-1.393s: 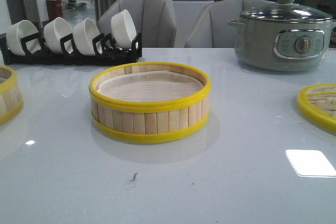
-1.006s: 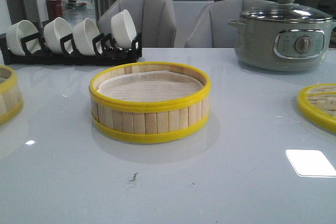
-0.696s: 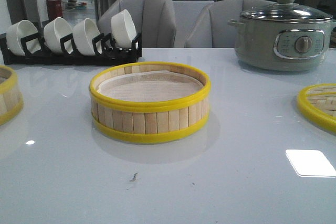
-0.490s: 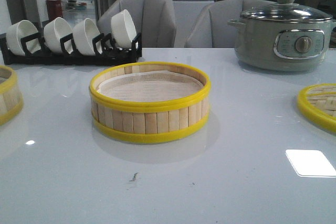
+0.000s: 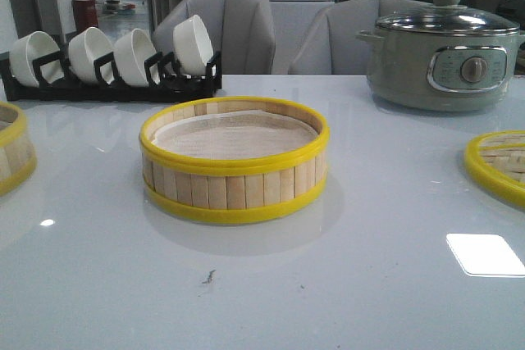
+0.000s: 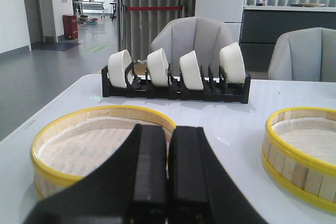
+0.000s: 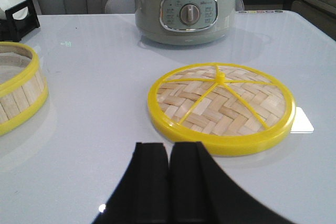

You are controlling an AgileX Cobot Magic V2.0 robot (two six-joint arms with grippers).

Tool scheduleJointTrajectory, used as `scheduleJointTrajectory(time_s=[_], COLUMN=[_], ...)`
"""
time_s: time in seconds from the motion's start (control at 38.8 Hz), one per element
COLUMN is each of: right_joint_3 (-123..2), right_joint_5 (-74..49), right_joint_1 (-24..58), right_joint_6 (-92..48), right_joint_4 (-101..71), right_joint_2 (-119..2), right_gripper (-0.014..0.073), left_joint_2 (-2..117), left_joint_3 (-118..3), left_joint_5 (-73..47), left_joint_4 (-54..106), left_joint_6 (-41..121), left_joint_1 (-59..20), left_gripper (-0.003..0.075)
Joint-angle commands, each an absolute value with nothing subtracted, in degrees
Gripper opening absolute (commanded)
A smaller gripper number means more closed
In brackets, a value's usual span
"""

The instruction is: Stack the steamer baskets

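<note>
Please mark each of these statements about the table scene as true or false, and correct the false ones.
1. The middle steamer basket already has another basket stacked on it. False: nothing sits on it; only a pale liner lies inside.
2. Four white bowls stand on edge in a black rack. True.
3. The left gripper is shut, holding nothing. True.
4. The woven bamboo lid rests on the electric pot. False: it lies flat on the table; the pot wears a glass lid.
5. The right gripper is wide open. False: its fingers are together.
</note>
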State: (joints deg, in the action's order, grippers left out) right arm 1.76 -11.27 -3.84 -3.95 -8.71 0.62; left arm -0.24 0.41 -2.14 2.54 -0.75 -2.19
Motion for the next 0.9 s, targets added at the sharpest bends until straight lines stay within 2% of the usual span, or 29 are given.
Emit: scheduleJointTrajectory(time_s=[0.0, 0.54, 0.7, 0.88], right_joint_3=[0.88, 0.88, 0.88, 0.88], right_joint_5=[-6.44, -6.44, -6.44, -6.44], right_joint_1=[-4.19, -4.19, -4.19, -4.19], right_joint_6=[-4.26, -4.26, -4.26, -4.26], right_joint_4=[-9.16, -9.16, -9.16, -9.16], right_joint_2=[1.79, 1.79, 1.79, 1.79], right_gripper=[0.0066, 0.0066, 0.0066, 0.0066], left_joint_2=[-1.03, 0.03, 9.18, 28.34], left_joint_3=[0.38, -1.32, -12.21, -36.09], left_joint_5=[3.11, 2.4, -5.02, -21.24], left_joint_4=[3.02, 1.55, 1.07, -3.98], left_joint_6=[-1.29, -1.29, -1.29, -1.29], left_joint_1=[-2.22, -2.22, -2.58, -4.07], left_gripper=[0.0085, 0.0085, 0.0085, 0.0085])
